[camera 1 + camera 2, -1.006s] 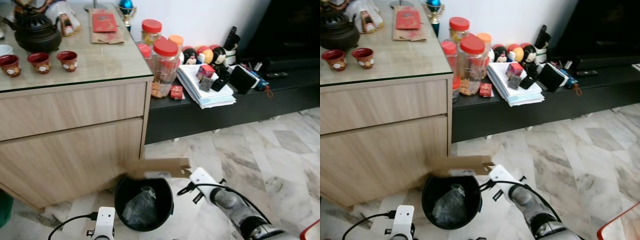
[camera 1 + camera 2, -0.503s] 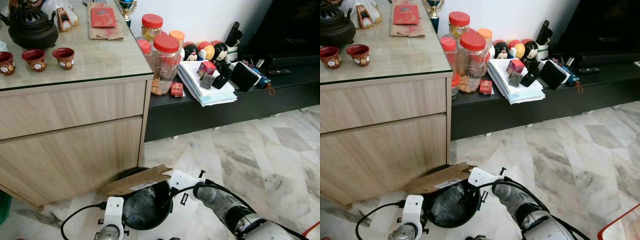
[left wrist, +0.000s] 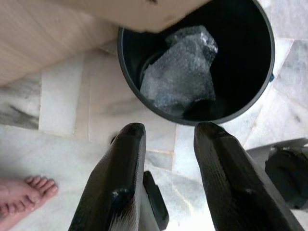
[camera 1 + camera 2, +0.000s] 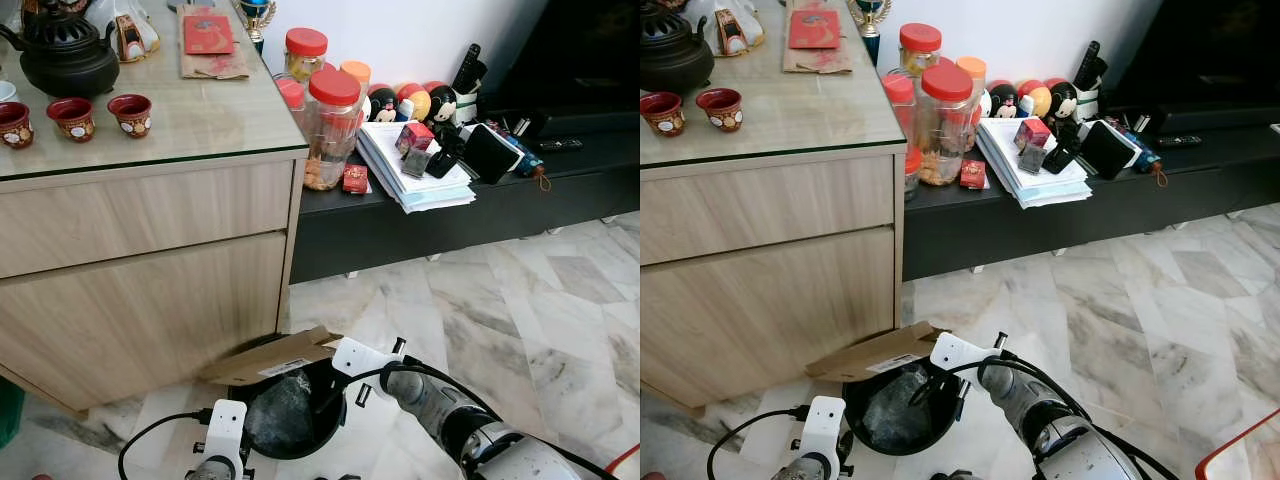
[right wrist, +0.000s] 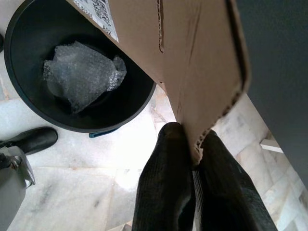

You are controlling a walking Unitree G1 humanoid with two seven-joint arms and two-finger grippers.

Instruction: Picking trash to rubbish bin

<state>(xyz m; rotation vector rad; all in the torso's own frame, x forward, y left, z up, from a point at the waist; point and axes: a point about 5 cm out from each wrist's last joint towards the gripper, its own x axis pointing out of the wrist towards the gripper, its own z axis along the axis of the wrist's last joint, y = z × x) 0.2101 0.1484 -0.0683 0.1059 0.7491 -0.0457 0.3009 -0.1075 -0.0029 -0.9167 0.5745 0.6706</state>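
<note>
1. Your right end effector has its two black fingers pressed together on the edge of a flat brown corrugated cardboard piece, pinching it.
2. That cardboard slants over the far rim of the round black plastic rubbish bin, with a white printed label on its face; most of it reaches out toward the light wooden cabinet.
3. The bin stands on the pale marble floor just beside the cabinet's corner, and a crumpled piece of clear bubble wrap lies inside it.
4. Your left end effector hovers near the bin's rim, fingers spread with a gap between them, holding nothing.
5. A person's bare foot rests on the floor near your left end effector.
6. On the glass-topped cabinet you see a black teapot and small red cups; red-lidded clear plastic jars stand beside it on the low black shelf.
</note>
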